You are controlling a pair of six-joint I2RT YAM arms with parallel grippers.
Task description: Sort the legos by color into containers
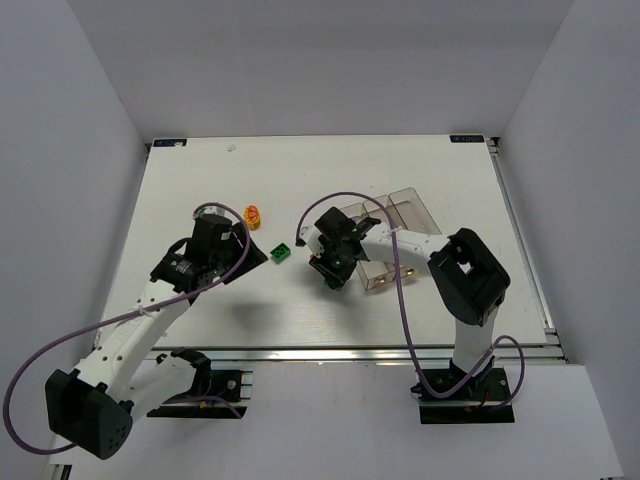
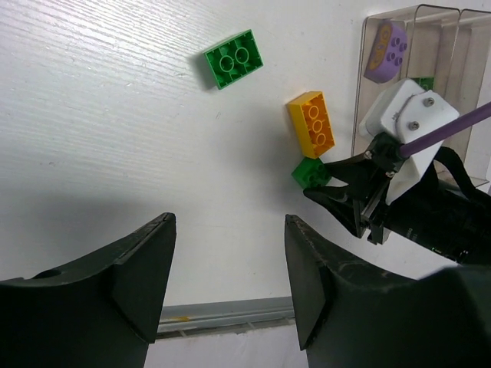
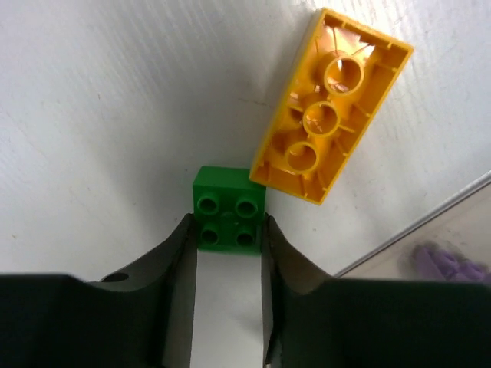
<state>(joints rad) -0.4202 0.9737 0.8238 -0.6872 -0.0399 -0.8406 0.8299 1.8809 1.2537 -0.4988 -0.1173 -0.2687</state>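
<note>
My right gripper is shut on a small green lego that rests on the white table. It also shows in the left wrist view. A yellow lego lies upside down, touching the green one's far corner. A larger green lego lies apart on the table. My left gripper is open and empty, raised above the table. The clear containers stand by the right arm. One holds a purple lego.
An orange-yellow lego lies alone behind the left gripper. The right arm's purple cable arches over the containers. The table's metal front rail runs well in front of the left fingers.
</note>
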